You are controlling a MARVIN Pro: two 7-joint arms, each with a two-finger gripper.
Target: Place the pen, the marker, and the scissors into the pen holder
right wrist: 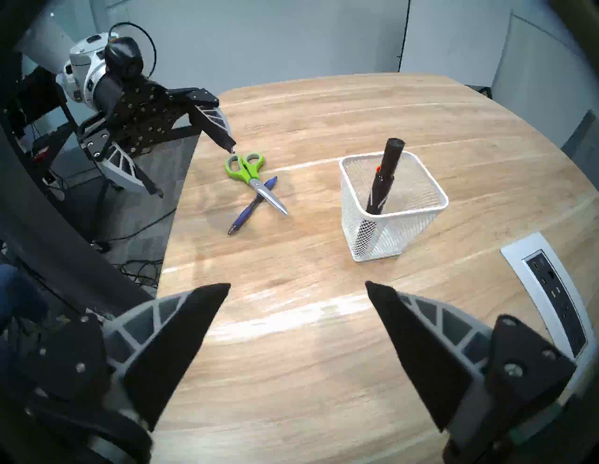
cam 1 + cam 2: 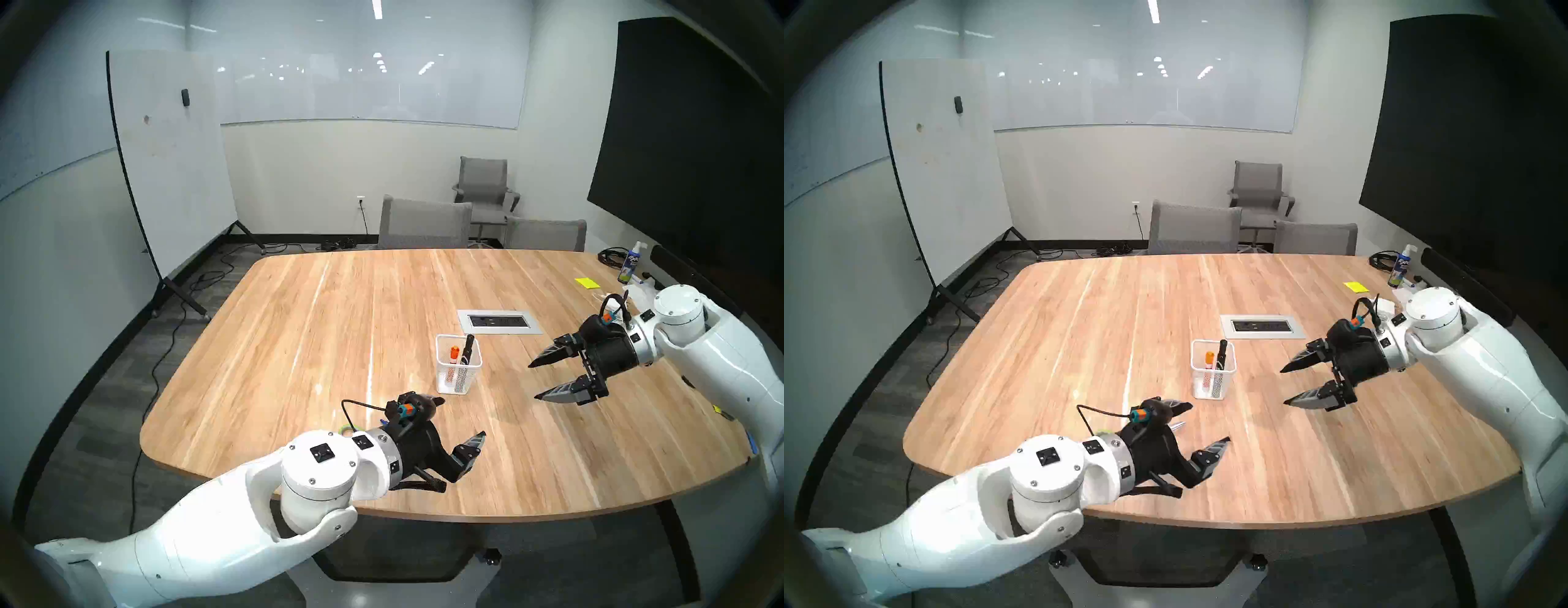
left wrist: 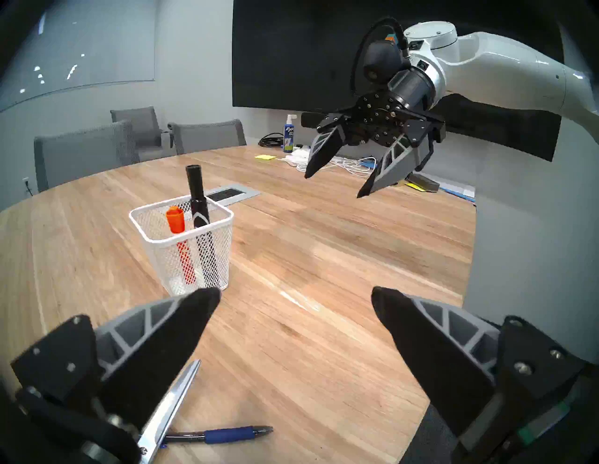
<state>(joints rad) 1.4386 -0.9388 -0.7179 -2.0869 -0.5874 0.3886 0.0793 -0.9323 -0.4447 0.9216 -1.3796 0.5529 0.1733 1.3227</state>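
So far, only a part of the task is judged to be done. On the large wooden table with rounded corners [image 2: 339, 322], the two white robot arms are held above the surface, and nothing is carried by either. The right gripper [image 2: 535, 380] is seen wide open and empty, to the right of the holder and apart from it; the left gripper [image 3: 295, 296] is also spread wide and empty, near the table edge.

The small white wire-mesh pen holder [image 3: 194, 256] stands upright in the middle region. Inside it, a thick black marker [image 3: 198, 201] is leaned against the wall, together with an orange-capped marker [image 3: 176, 221] (so the marker step can be counted as finished).

Two things are left outside. The scissors with lime-green and grey loop handles and silver blades [image 1: 251, 176] are lying flat just beside the left gripper, and the slim ballpoint pen with dark blue barrel [image 1: 252, 205] is crossed under their blades, touching them. Both must still be picked up and put into the holder.
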